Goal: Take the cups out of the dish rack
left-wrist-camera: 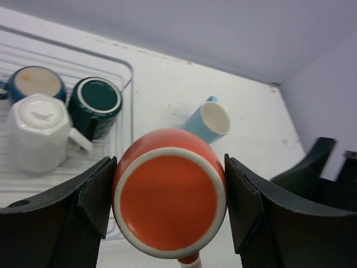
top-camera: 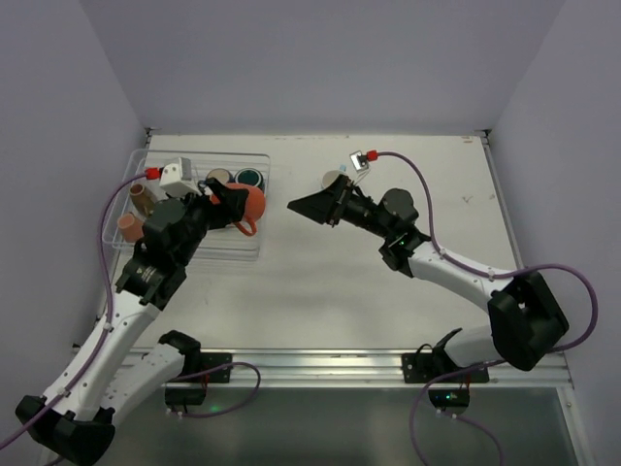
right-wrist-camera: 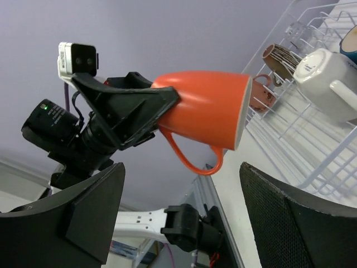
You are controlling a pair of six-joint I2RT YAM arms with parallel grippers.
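An orange cup (top-camera: 250,206) hangs sideways over the right edge of the dish rack (top-camera: 236,245), with my left gripper (top-camera: 238,202) shut on its sides. In the left wrist view the cup's base (left-wrist-camera: 170,195) fills the gap between both fingers. My right gripper (top-camera: 303,207) stands open just right of it, pointing at it, with nothing between its jaws; in its own view the orange cup (right-wrist-camera: 206,114) is ahead. A white mug (left-wrist-camera: 39,131), a dark teal mug (left-wrist-camera: 99,103) and a navy mug (left-wrist-camera: 34,84) stand upside down in the rack. A light blue cup (left-wrist-camera: 209,120) lies on the table.
A brown cup (top-camera: 143,194) and a pink cup (top-camera: 129,225) sit at the rack's left end. The rack fills the table's far left corner against the wall. The right arm's cable (top-camera: 417,180) loops over the table's middle right.
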